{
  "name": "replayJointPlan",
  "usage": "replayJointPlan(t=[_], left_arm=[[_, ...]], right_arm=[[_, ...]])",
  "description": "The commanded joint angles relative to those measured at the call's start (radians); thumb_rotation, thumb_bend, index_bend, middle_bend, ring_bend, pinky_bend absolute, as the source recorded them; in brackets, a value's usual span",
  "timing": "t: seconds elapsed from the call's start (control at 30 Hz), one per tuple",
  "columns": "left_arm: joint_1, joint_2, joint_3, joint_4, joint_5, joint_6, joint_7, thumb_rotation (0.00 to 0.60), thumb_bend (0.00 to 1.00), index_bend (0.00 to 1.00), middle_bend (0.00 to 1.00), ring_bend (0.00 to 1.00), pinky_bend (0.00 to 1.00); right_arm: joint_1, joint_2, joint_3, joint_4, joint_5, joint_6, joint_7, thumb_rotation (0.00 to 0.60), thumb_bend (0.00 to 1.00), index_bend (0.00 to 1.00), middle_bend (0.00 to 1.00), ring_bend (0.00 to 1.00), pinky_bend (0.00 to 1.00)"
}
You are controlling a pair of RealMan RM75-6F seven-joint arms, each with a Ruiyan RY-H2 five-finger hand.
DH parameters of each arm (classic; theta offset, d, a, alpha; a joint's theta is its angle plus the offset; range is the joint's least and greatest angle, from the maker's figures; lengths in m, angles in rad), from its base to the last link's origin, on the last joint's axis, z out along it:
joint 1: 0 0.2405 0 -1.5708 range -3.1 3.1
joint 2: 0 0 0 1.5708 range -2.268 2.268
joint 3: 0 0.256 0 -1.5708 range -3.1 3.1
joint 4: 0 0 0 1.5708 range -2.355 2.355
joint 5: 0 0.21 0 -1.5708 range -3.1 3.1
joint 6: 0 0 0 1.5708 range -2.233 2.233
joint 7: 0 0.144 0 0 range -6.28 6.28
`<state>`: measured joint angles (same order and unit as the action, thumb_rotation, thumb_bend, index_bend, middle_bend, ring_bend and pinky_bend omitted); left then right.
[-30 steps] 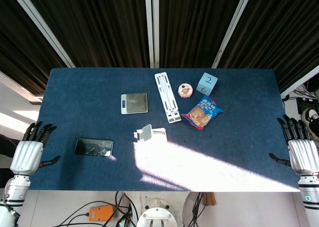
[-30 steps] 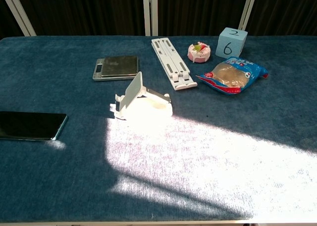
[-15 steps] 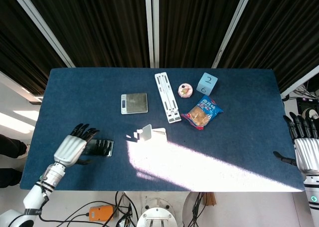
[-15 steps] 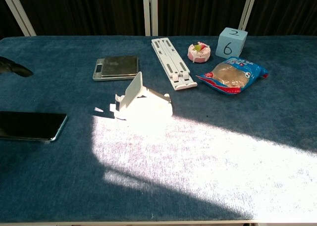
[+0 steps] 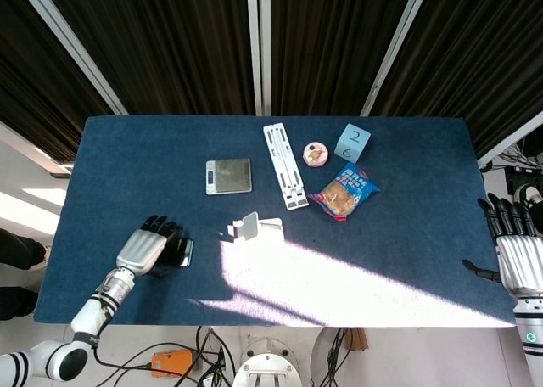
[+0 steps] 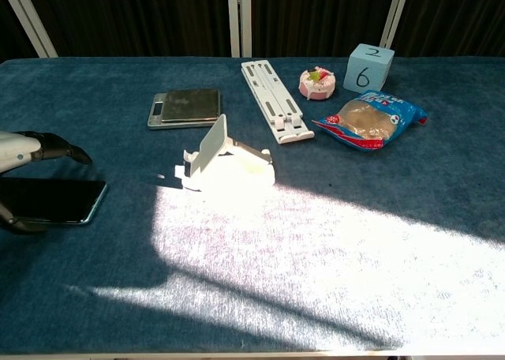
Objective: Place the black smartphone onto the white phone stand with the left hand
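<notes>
- The left hand (image 5: 151,244) hovers over the black smartphone (image 6: 59,200), which lies flat on the blue bench (image 5: 407,192) near the front-left edge; the fingers (image 6: 55,148) are spread above the phone's far long edge and the thumb reaches around its near edge, with nothing gripped yet
- The step in hand, as I judge it, is the grasp: the fingers should come down on the far long edge and the thumb on the near one, so the phone is pinched across its width, not its length
- The phone lies flush on the cloth, so a fingertip will likely need to tip one edge up before the pinch can close (the cloth gives little room underneath)
- The white phone stand (image 5: 252,227) sits well apart to the right, about mid-bench, its back plate tilted and partly washed out by a bright patch of sun; the glare may make its lip hard to see
- For a clean placement the phone should probably be carried tilted to match the back plate and lowered until its bottom edge meets the lip
- The silver scale (image 5: 228,176) lies behind the stand, clear of the likely path
- The right hand (image 5: 516,255) rests off the bench's right end, fingers apart and holding nothing
</notes>
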<state>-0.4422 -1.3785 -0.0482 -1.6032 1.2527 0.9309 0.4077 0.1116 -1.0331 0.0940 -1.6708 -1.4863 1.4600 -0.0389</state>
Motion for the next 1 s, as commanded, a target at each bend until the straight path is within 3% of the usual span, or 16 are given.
replayJointPlan(t=[0.03, 0.4, 0.53, 0.7, 1.0], left_arm=[[-0.012, -0.023, 0.002, 0.014, -0.039, 0.002, 0.046, 0.6, 0.13, 0.18, 0.11, 0.0, 0.0], [-0.033, -0.04, 0.017, 0.01, -0.134, 0.011, 0.125, 0.6, 0.15, 0.2, 0.11, 0.0, 0.0], [-0.038, -0.042, 0.023, 0.013, -0.147, 0.009, 0.119, 0.6, 0.16, 0.3, 0.13, 0.01, 0.0], [-0.029, -0.059, 0.031, 0.044, -0.088, 0.042, 0.055, 0.6, 0.17, 0.43, 0.23, 0.12, 0.02], [-0.015, -0.081, 0.044, 0.097, 0.004, 0.092, -0.037, 0.6, 0.2, 0.48, 0.43, 0.29, 0.19]], right_arm=[[-0.001, -0.002, -0.001, 0.004, 0.002, 0.0, 0.005, 0.6, 0.15, 0.0, 0.05, 0.0, 0.05], [-0.001, -0.008, -0.003, 0.017, 0.008, -0.006, 0.024, 0.6, 0.15, 0.0, 0.05, 0.0, 0.05], [-0.002, -0.009, -0.004, 0.019, 0.008, -0.006, 0.028, 0.6, 0.15, 0.0, 0.05, 0.0, 0.05], [-0.003, -0.009, -0.007, 0.018, 0.004, -0.005, 0.031, 0.6, 0.16, 0.0, 0.05, 0.0, 0.05], [-0.006, -0.005, -0.008, 0.011, 0.001, 0.0, 0.03, 0.6, 0.15, 0.0, 0.05, 0.0, 0.05]])
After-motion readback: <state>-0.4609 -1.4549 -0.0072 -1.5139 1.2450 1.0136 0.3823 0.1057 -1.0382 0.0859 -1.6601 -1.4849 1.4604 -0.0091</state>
